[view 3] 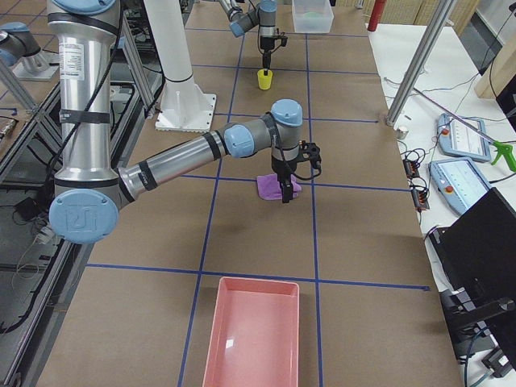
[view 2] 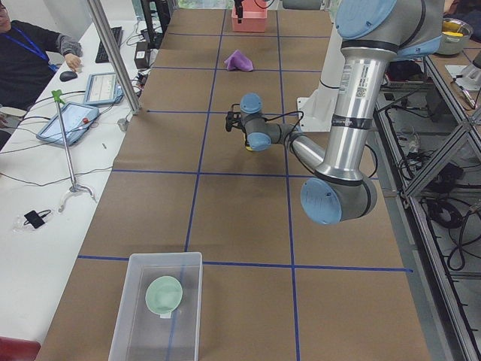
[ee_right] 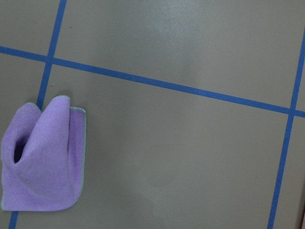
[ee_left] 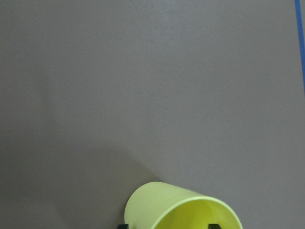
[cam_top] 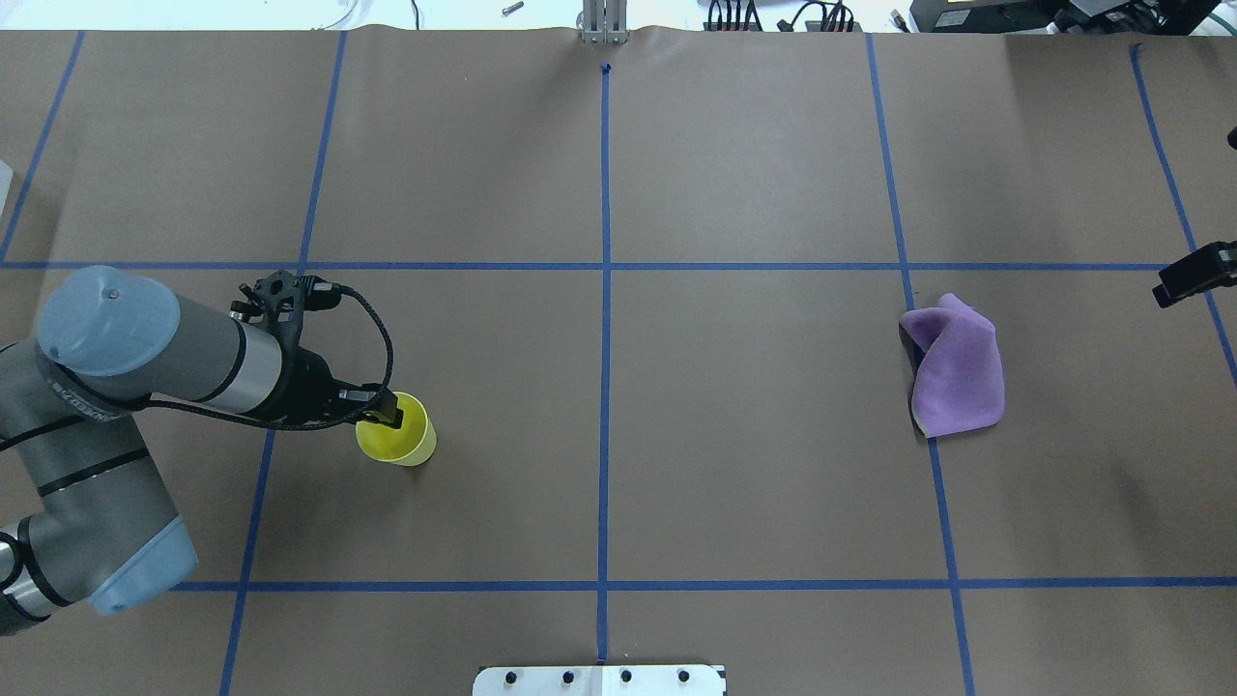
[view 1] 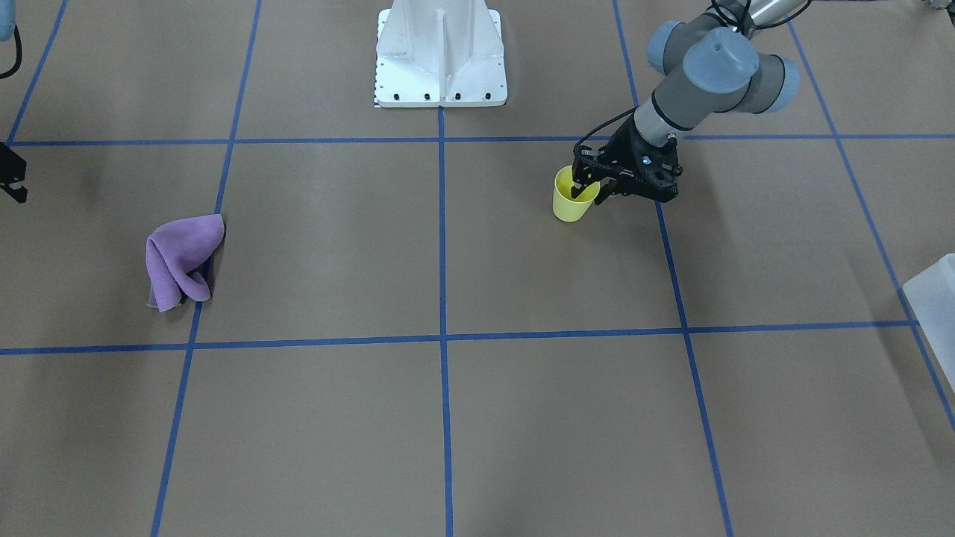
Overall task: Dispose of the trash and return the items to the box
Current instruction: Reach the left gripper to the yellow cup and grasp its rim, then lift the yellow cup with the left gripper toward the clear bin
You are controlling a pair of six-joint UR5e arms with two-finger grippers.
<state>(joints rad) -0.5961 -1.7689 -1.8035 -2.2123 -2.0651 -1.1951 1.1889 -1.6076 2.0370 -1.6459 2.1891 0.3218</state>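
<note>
The brown-papered worktop (cam_top: 754, 435) is divided into squares by blue tape lines. The left arm (cam_top: 145, 348) reaches out low over the robot's left half. The right arm (view 3: 185, 157) stretches across the other half. The white pedestal (view 1: 442, 56) stands at the robot's edge, on the centre tape line.

A pink tray (view 3: 250, 339) sits at the worktop's right end. The box (view 2: 184, 323), frosted and translucent, sits at the opposite left end, well apart from everything in the middle.

A purple cloth (cam_top: 955, 372) lies crumpled on the right half, on a tape line.

The mint-green bowl (view 2: 164, 295) lies inside the box, mouth up, nearer its wall facing the worktop's middle.

The yellow cup (cam_top: 398, 447) stands upright on the worktop in the left half, in the middle row of squares. It is near a lengthwise tape line and far from the box.

The left gripper (view 1: 588, 192) points down at the cup's rim. Its jaws are spread, with one finger inside the cup and the other outside the wall, so it straddles the rim without pinching it.

The right gripper (view 3: 284, 197) hangs pointing down, beside the cloth and towards the worktop's right end. Whether it is clenched or released I cannot tell.
</note>
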